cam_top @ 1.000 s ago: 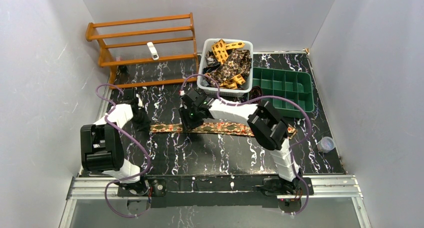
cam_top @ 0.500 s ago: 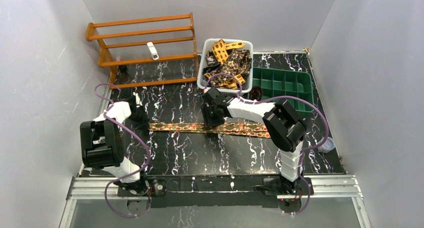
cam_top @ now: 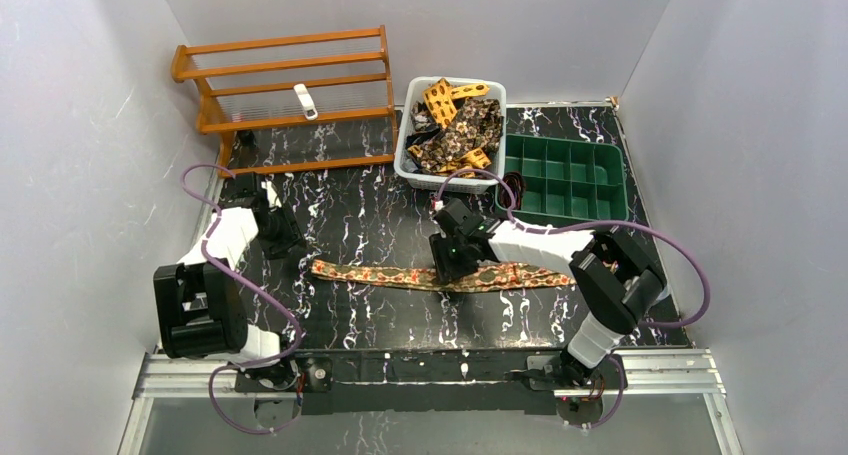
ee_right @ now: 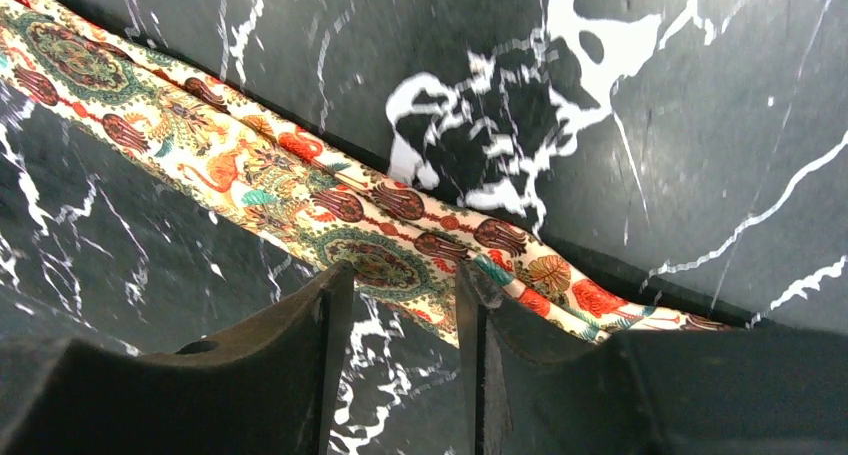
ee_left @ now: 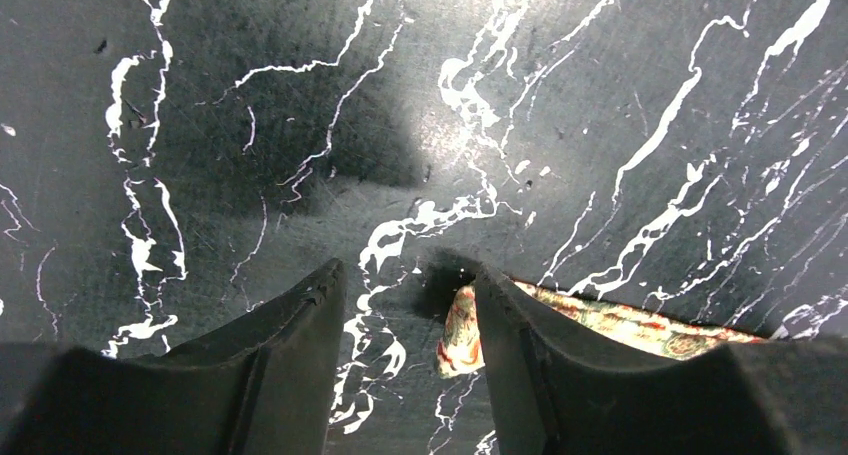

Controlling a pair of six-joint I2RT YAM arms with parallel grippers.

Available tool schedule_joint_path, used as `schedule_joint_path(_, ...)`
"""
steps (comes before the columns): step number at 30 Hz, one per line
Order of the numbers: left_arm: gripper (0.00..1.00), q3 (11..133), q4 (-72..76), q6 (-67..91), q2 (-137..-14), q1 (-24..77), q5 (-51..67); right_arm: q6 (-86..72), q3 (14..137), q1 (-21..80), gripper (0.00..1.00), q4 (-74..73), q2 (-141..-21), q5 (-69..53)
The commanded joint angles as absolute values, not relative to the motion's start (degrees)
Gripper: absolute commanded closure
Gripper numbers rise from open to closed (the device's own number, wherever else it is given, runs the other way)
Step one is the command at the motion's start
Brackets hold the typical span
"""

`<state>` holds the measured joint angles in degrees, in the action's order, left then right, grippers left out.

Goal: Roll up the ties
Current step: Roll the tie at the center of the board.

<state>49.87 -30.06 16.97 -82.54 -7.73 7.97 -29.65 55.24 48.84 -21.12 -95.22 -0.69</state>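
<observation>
One tie [cam_top: 385,274] lies flat and unrolled on the table [cam_top: 380,215], stretched crosswise in front of the white basket [cam_top: 404,145], on the side nearer the arms; the other ties [cam_top: 455,125] are heaped inside that basket. The left gripper [ee_left: 407,273], in front of the basket and well to its left, is newly released. A moment earlier it is clenched at the tie's narrow end; now its fingers stand apart over bare table. The tie's tip lies just beside one finger, and whether the two touch cannot be told. The right gripper [ee_right: 403,272], directly in front of the basket, sits further right along the tie than a second ago, fingers apart above the cloth with nothing visibly pinched. The tie's left end also sits slightly further right. The laying-out step appears finished, with no coil started, so rolling probably begins next from the freed end.
</observation>
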Motion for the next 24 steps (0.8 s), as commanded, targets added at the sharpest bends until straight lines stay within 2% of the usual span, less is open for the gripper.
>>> schedule_joint_path(1, 0.51, 50.67, -32.43, 18.78, -79.4, -7.9, 11.78, -26.44, 53.51, 49.06, 0.47, -28.37, -93.27, -3.18)
schedule_joint_path(3, 0.51, 50.63, -32.4, 19.59, -78.6, -7.91, 12.85, -24.18, 57.04, 49.19, 0.42, -25.96, -91.31, -6.76)
schedule_joint_path(5, 0.5, 50.62, -32.62, 20.26, -77.63, -7.91, 13.62, -21.87, 59.18, 49.16, 0.31, -18.11, -89.01, -12.38)
schedule_joint_path(8, 0.49, 50.27, -33.44, 21.07, -75.92, -7.86, 13.98, -19.3, 56.89, 49.41, 0.06, -0.2, -87.94, -18.87)
schedule_joint_path(9, 0.48, 49.94, -33.45, 21.65, -75.4, -7.9, 13.8, -18.11, 55.74, 49.77, 0.02, 6.07, -88.66, -20.45)
schedule_joint_path(16, 0.45, 48.88, -33.37, 26.73, -72.57, -8.32, 12.17, -3.66, 61.34, 56.7, 0.01, 23.7, -102.96, -18.97)
schedule_joint_path(24, 0.4, 47.44, -34.9, 28.21, -70.31, -8.79, 11.28, 2.75, 69.61, 58.21, 0.08, 29.92, -116.12, -22.78)
